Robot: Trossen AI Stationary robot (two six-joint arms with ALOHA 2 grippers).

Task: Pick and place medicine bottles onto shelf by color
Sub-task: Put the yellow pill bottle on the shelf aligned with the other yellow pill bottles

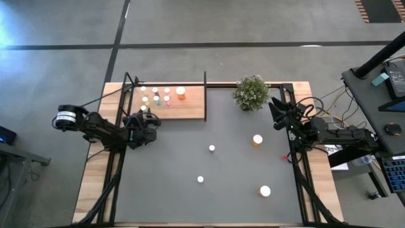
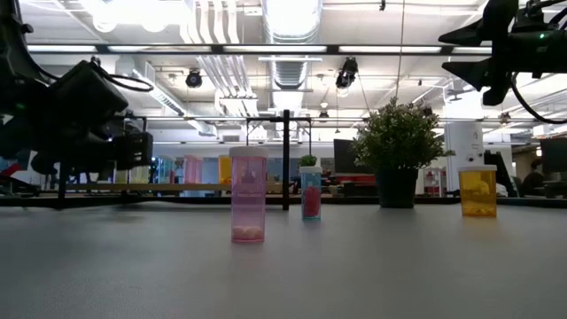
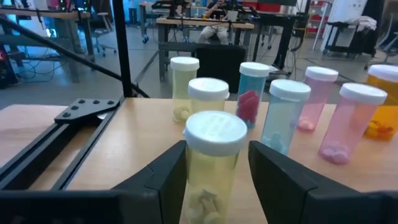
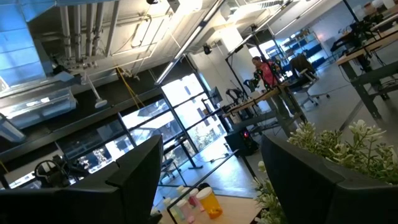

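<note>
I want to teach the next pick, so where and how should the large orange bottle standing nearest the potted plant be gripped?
Grip the orange bottle by its round body just under the white cap, coming straight down with the tool's fingers on opposite sides. It stands upright on the table with bare space all around, and the right tool is the nearer one, probably making the shortest approach.

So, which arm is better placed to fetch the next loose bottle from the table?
The right. Its pincer is open and empty, near the orange bottle. The left pincer is at the shelf, with a yellow bottle between its fingers.
</note>
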